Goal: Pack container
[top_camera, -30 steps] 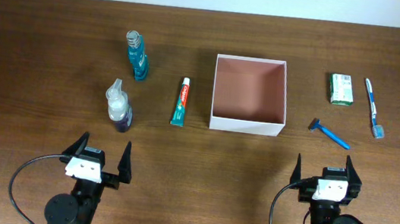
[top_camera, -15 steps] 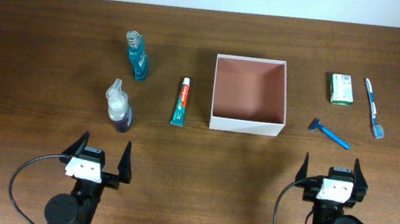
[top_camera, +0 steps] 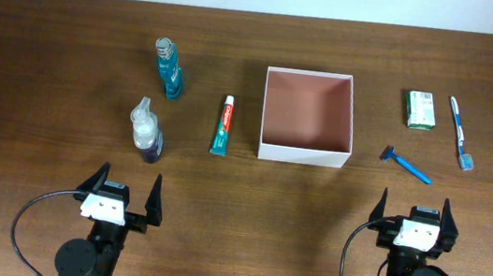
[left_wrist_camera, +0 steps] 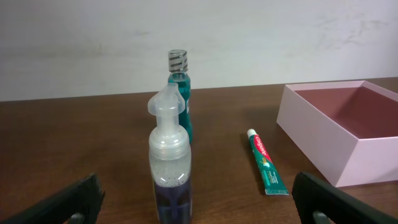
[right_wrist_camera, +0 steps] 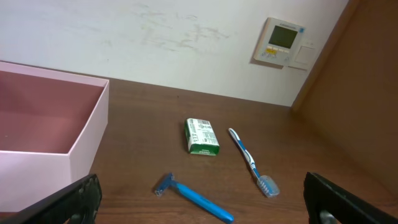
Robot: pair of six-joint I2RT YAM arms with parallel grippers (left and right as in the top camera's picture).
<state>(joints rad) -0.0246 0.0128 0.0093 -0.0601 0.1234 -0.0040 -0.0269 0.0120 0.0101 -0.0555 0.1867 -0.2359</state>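
Note:
The container (top_camera: 303, 156), a square white-walled box with a reddish-brown inside, stands open and empty at the table's middle; it also shows in the left wrist view (left_wrist_camera: 323, 146) and the right wrist view (right_wrist_camera: 84, 149). Left of it lie a toothpaste tube (top_camera: 222, 125), a clear pump bottle (top_camera: 146, 130) and a teal bottle (top_camera: 168, 69). Right of it lie a blue razor (top_camera: 405, 163), a green-and-white packet (top_camera: 421, 109) and a toothbrush (top_camera: 461, 133). My left gripper (top_camera: 127, 191) is open and empty, near the front edge, facing the pump bottle (left_wrist_camera: 169, 162). My right gripper (top_camera: 413, 213) is open and empty, facing the razor (right_wrist_camera: 196, 198).
A white wall runs behind the table's far edge, with a thermostat panel (right_wrist_camera: 283, 42) on it. A wooden panel (right_wrist_camera: 367, 81) rises at the far right. Black cables loop from both arm bases at the front edge.
My right gripper has shifted a little to the right along the front edge. The left arm and all the objects have not moved.

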